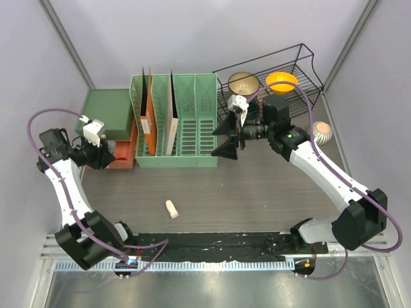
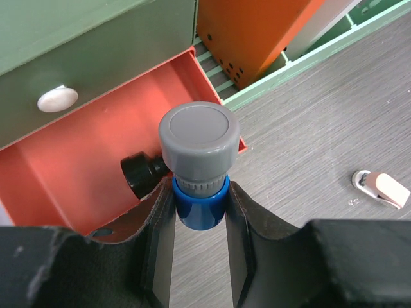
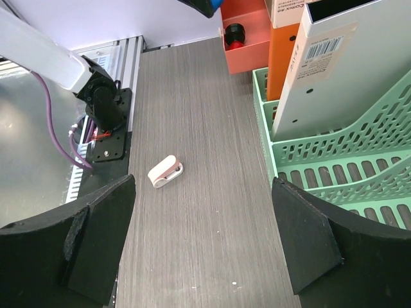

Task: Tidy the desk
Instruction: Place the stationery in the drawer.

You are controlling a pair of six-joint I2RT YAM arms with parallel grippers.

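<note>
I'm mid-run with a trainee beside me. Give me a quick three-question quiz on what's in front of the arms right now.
1. True or false: the white clip lies inside the red drawer.
2. Pick one. The right hand is: A) open and empty; B) shut on the clip; C) out of view.
3. Fill in: the left hand grips a blue cylinder with a ___ cap.

Key: 1 false, the clip lies on the desk. 2 A. 3 grey.
</note>
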